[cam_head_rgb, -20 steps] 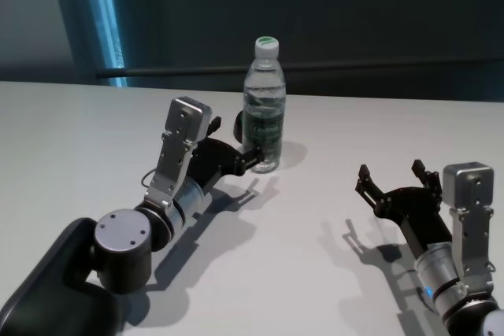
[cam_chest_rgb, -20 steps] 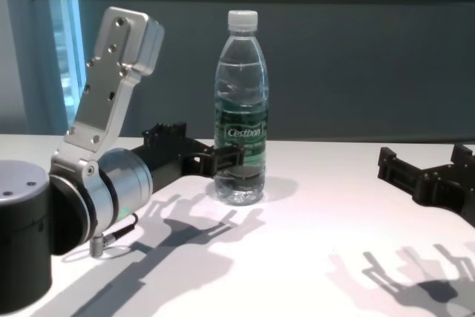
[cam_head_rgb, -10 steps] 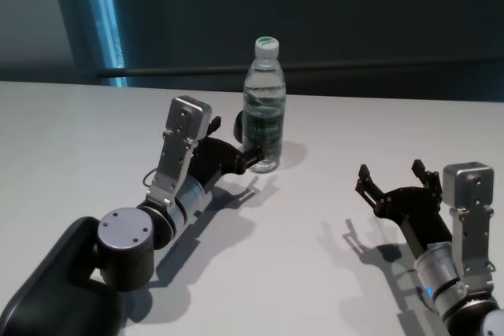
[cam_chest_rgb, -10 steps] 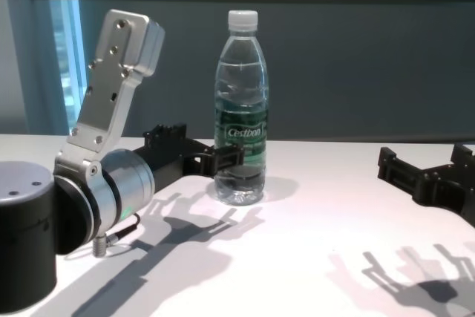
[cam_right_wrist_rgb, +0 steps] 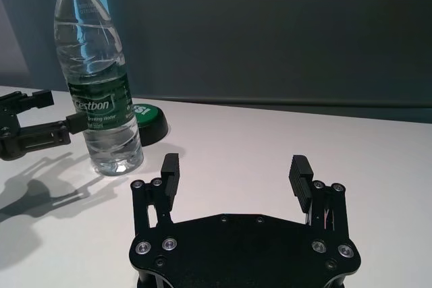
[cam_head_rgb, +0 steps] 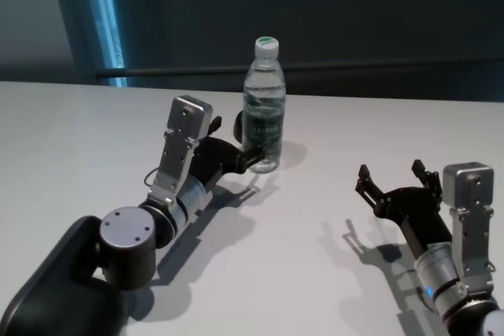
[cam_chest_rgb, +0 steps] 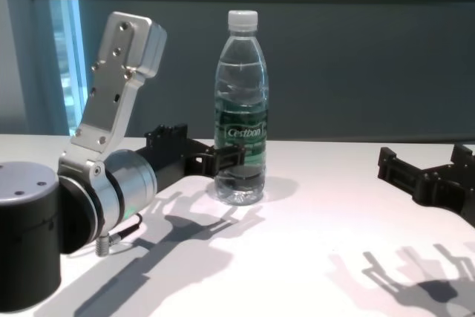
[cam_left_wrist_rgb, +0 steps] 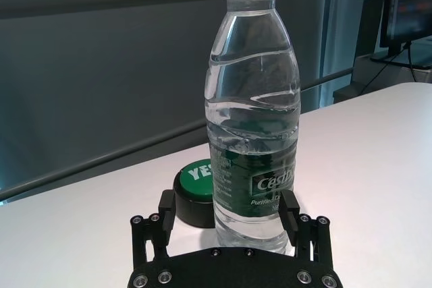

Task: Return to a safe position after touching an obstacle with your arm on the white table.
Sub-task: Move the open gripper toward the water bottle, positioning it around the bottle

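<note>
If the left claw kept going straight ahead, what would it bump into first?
Probably the water bottle: it stands upright right at the open left gripper, between its fingers. The green-topped round object sits behind it.

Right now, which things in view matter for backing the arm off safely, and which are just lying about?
Job:
- tall clear plastic water bottle, standing upright
- left gripper, open beside the bottle
- wide white table

Lying about:
- low round black-and-green object
- right gripper, open, idle

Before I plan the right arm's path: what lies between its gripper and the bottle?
Only bare white table separates the right gripper from the bottle, per the right wrist view.
</note>
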